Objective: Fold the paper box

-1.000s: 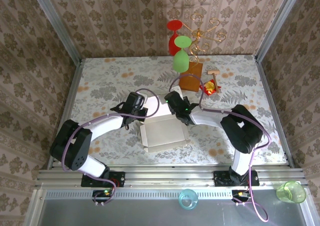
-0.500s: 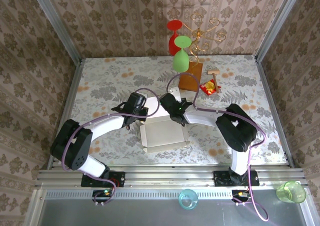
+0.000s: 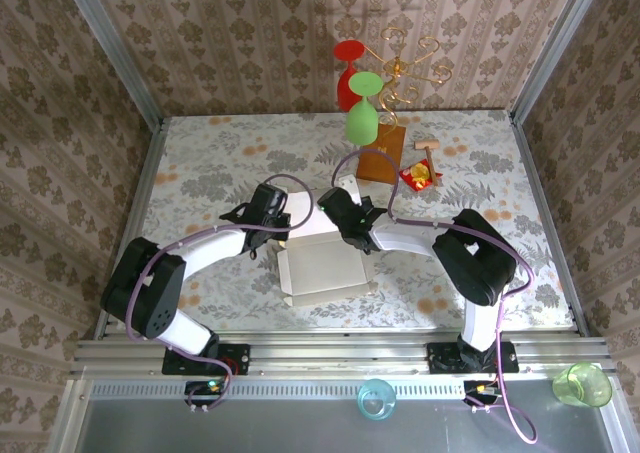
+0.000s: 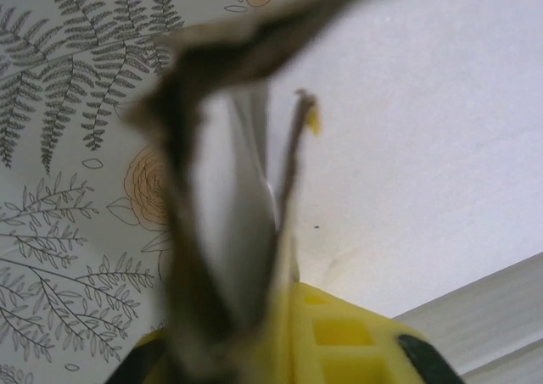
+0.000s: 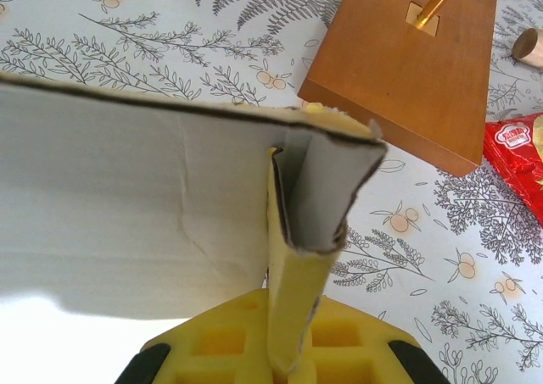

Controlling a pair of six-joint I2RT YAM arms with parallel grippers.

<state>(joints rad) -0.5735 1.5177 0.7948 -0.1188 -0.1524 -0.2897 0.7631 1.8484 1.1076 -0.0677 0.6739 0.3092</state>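
The paper box (image 3: 325,269) lies at the table's middle, white inner side up, with its walls partly raised. My left gripper (image 3: 281,235) is shut on the box's left side wall. In the left wrist view its yellow fingers (image 4: 339,342) pinch a blurred upright cardboard flap (image 4: 225,197) beside the white panel (image 4: 424,147). My right gripper (image 3: 352,235) is shut on the far right corner. In the right wrist view a folded mustard-yellow wall (image 5: 297,316) sits between its yellow pads (image 5: 212,342), with the white inner wall (image 5: 127,197) to the left.
A brown wooden block (image 3: 382,154) (image 5: 407,70) bearing a gold wire stand (image 3: 405,68) stands just beyond the box, with a green glass (image 3: 362,119) and a red glass (image 3: 348,73) hanging on it. A red-yellow packet (image 3: 420,176) (image 5: 519,159) lies to its right. Two plastic cups (image 3: 376,399) sit below the table's near rail.
Both grippers have shifted slightly to the left, still holding the box's left side wall and far right corner, and the box has moved a little with them.
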